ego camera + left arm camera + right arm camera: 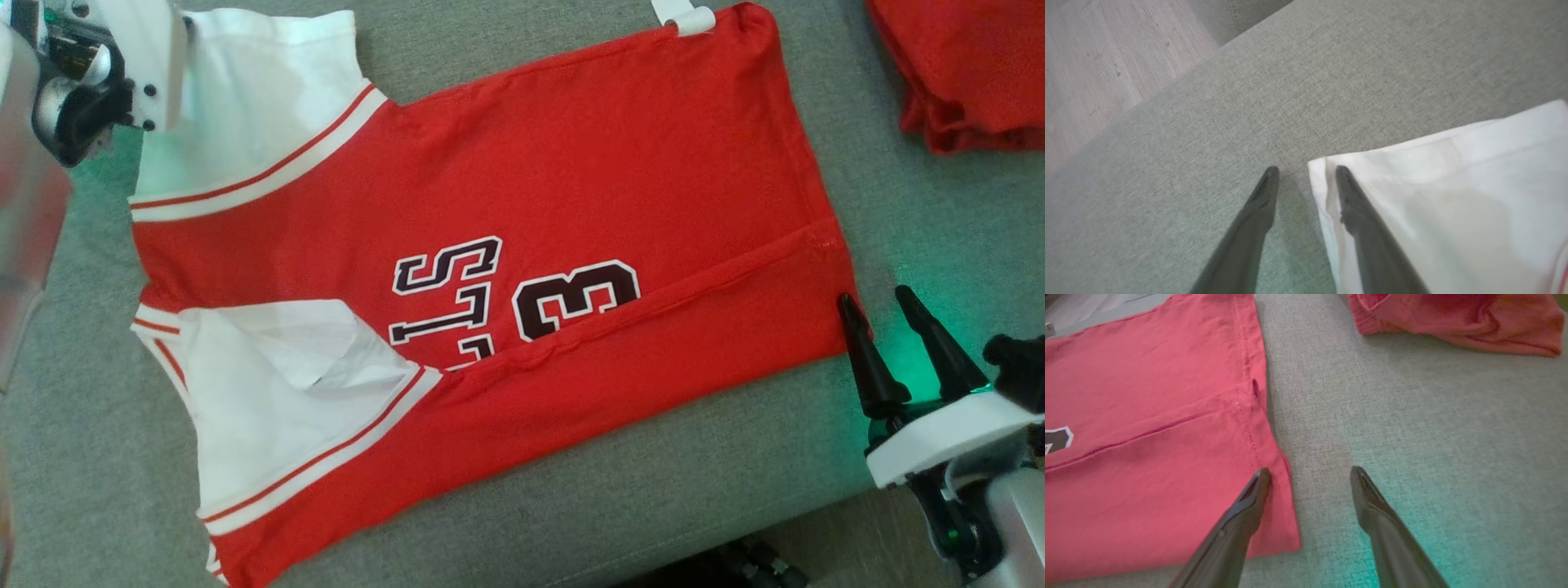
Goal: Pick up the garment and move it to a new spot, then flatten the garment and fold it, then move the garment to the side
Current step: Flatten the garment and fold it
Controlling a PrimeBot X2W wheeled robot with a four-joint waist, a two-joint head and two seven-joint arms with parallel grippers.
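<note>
The red jersey point(571, 163) lies spread flat across the grey upholstered surface point(653, 506). Its near long side is already turned in over itself, so that the fold covers the lower part of the printed lettering. This looks like the folding stage, with the first lengthwise fold made. The two arms stand at opposite ends of the jersey, probably so that each can take one end and carry the next fold evenly.

The left tool point(1306, 173) is at the jersey's far white sleeve point(1453, 196). It is moderately open and holds nothing. One finger lies over the sleeve's corner and the other over bare grey fabric just beside that corner, so the tool straddles the sleeve's edge.

The right tool point(1310, 473) is at the jersey's hem corner. It is wider open and also empty. One fingertip is at the red cloth's edge, though I cannot tell whether it touches, and the other is just off the jersey. A second red garment point(963, 65) sits well apart from the jersey, beyond its hem.
</note>
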